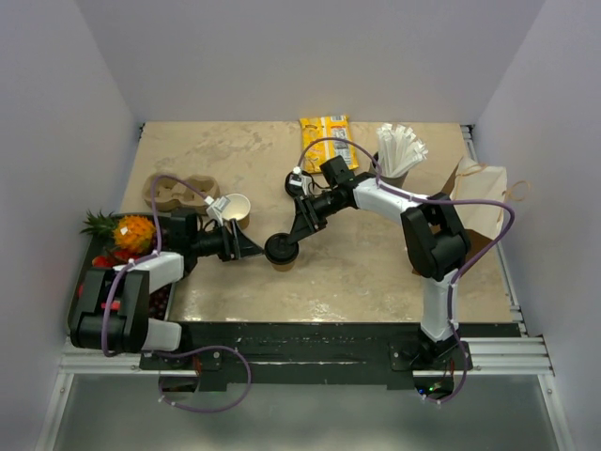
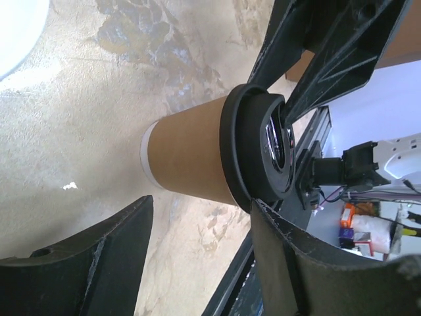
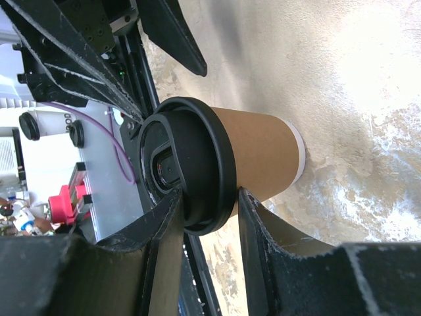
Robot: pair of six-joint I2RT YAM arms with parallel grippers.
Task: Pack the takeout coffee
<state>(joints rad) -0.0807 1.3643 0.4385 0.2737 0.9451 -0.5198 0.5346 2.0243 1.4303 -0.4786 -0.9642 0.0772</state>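
Seats black lid (image 3: 187,174) on cup (image 3: 263,161) at middle of bench (image 1: 376,272) with right pincer (image 3: 209,197) clamped on its rim; flanks cup with left pincer (image 2: 202,205) open, empty. Leaves second cup (image 1: 236,208), far left, lidless, carrier (image 1: 178,193) unfilled.

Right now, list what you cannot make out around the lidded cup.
- Contents of the lidded cup: black lid covers them, every view.
- Whether the right end effector touches that lid: right wrist view, its fingers hide the contact.
- White shape, left wrist view: cut off by the corner, washed out.
- Paper bag inside: top view, its walls hide it.
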